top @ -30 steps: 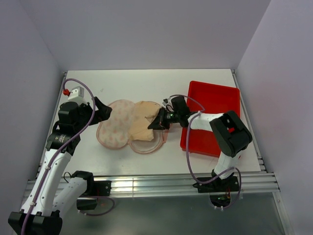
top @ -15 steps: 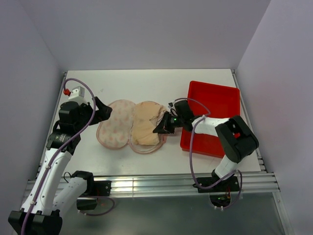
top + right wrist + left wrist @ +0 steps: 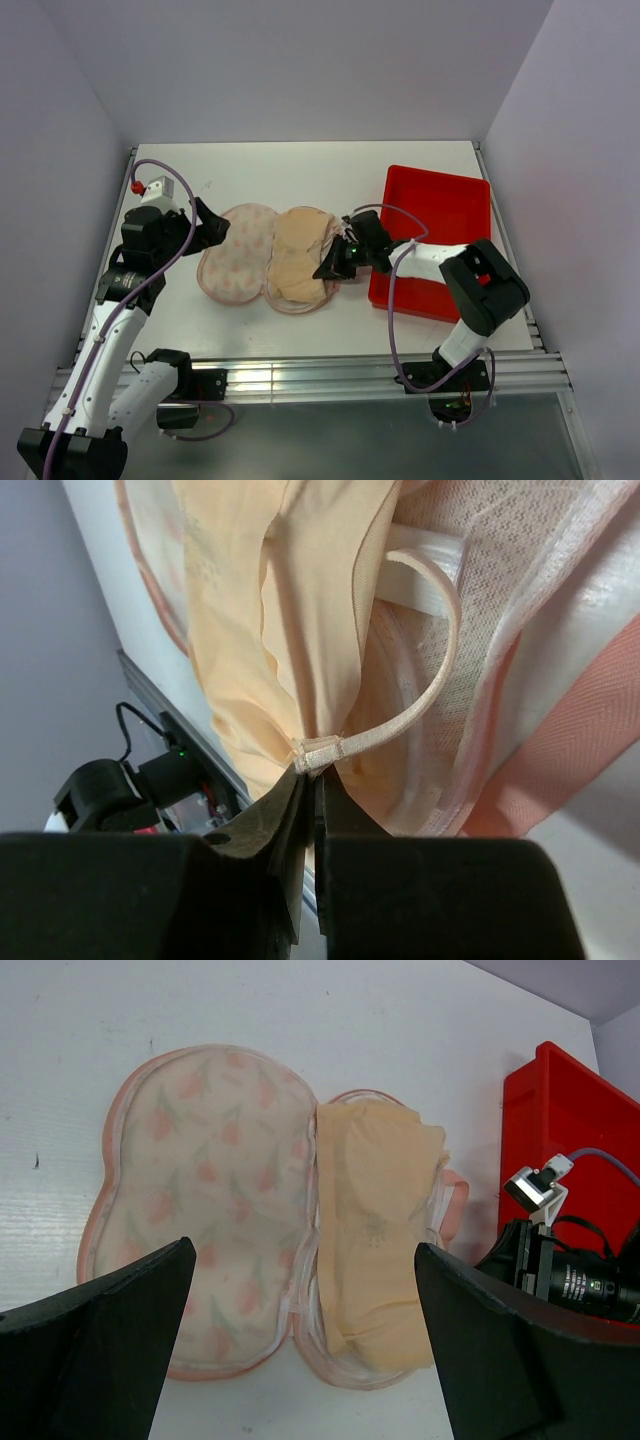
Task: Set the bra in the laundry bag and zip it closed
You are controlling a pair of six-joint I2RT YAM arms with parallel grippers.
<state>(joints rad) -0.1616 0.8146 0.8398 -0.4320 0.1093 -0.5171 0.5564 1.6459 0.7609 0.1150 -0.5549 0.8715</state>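
The right end effector (image 3: 323, 270) has drawn the bra (image 3: 295, 258) flatter inside the laundry bag (image 3: 235, 265).

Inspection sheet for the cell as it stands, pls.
Surface: white table, no spills seen.
Job's things: bag lies open flat, unzipped; bra is in its right half.
Clutter: red tray to the right of the bag.
Hands: left hand open at the bag's left edge; right hand shut on the bra by a strap end.
Cables: purple cable loops along each arm.
Surroundings: plain walls on three sides; metal rail at the near edge.
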